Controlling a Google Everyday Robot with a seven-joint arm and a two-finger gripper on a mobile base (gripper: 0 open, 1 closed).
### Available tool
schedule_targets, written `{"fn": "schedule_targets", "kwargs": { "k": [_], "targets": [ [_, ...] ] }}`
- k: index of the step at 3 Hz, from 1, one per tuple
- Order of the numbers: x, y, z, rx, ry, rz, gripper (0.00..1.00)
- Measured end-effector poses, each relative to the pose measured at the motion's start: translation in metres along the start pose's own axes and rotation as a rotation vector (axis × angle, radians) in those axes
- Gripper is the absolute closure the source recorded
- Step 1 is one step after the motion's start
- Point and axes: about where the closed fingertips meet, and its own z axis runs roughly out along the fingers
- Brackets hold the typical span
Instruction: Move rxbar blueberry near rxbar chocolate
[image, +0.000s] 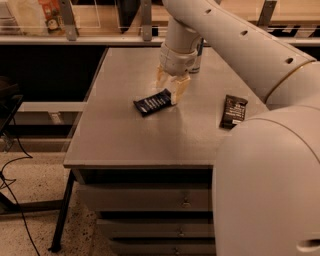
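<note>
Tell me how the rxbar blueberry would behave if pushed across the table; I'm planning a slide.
The rxbar blueberry lies flat on its broad face, so it should slide rather than roll or tip. Pushed at its right end, where the gripper sits, it may well pivot instead of travelling straight. It looks slim, so it is probably light.
</note>
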Motion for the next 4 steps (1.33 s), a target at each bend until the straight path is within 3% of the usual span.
{"fn": "schedule_targets", "kwargs": {
  "k": [1,4],
  "targets": [
    [0.008,0.0039,-0.0072,0.014,-0.012,0.019,0.51],
    [0.0026,0.0078,-0.0032,0.005,-0.034,0.014,0.45]
  ]
}}
